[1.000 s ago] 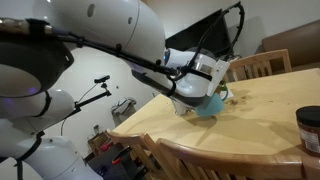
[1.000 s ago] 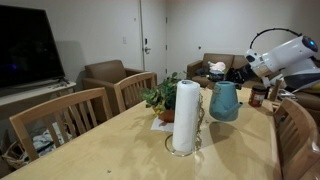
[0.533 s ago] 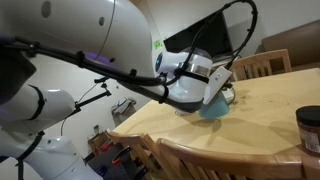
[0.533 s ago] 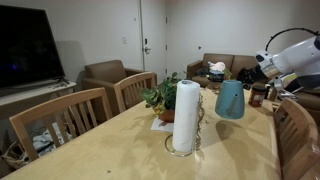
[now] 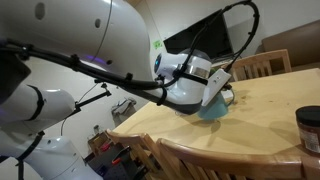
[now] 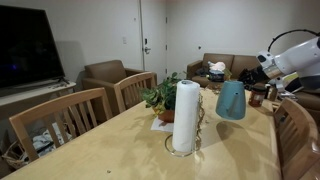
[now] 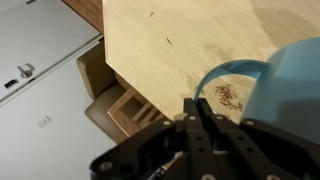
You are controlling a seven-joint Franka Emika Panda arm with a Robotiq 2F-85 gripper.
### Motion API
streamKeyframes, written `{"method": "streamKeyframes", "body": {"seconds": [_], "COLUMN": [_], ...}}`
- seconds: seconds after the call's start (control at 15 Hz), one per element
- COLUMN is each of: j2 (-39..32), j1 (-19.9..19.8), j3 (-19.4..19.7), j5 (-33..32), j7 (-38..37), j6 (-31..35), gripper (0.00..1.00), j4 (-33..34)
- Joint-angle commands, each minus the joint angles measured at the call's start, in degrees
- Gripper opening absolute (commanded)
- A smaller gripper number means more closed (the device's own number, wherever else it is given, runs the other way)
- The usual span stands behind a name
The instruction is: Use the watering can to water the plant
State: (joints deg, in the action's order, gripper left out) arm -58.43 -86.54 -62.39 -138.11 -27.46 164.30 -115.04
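The end effector point(image 7: 196, 108) is clenched on the loop handle point(image 7: 222, 72) of the teal watering can point(image 7: 292, 80). In the wrist view the can's rounded body fills the right edge above the wooden surface point(image 7: 170, 40). Whether the can holds any water cannot be seen.

In an exterior view a dark cylindrical jar point(image 5: 310, 128) stands on the surface, well apart from the can; its contents do not show.

In an exterior view a paper towel roll point(image 6: 185, 115) stands upright on its holder, nearest the camera. Just behind it the plant point(image 6: 160, 96) sits in its terracotta pot point(image 6: 166, 117), green leaves spreading over the rim. The watering can is upright on the arm point(image 6: 295, 55), near the plant but apart from it. Farthest back is a sofa point(image 6: 215, 68) with things piled on it.
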Motion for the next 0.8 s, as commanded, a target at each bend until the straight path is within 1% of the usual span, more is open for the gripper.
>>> {"method": "streamKeyframes", "body": {"seconds": [0.0, 0.07, 0.33, 0.47, 0.6, 0.73], "j2": [0.3, 0.1, 0.0, 0.0, -0.1, 0.4], "j1": [-0.7, -1.4, -2.8, -3.8, -4.8, -5.5], "j3": [-0.9, -1.7, -1.6, -2.0, -2.7, -2.9], "j5": [-0.3, -1.1, -0.5, -0.6, -1.9, -1.7], "j7": [-0.4, -1.7, -4.8, -7.5, -11.8, -16.3], "j6": [-1.5, -2.9, -3.7, -4.4, -6.5, -7.6], "gripper": [0.02, 0.02, 0.02, 0.02, 0.02, 0.02], "j4": [-0.4, -0.4, 0.5, 0.7, 0.8, 0.3]}}
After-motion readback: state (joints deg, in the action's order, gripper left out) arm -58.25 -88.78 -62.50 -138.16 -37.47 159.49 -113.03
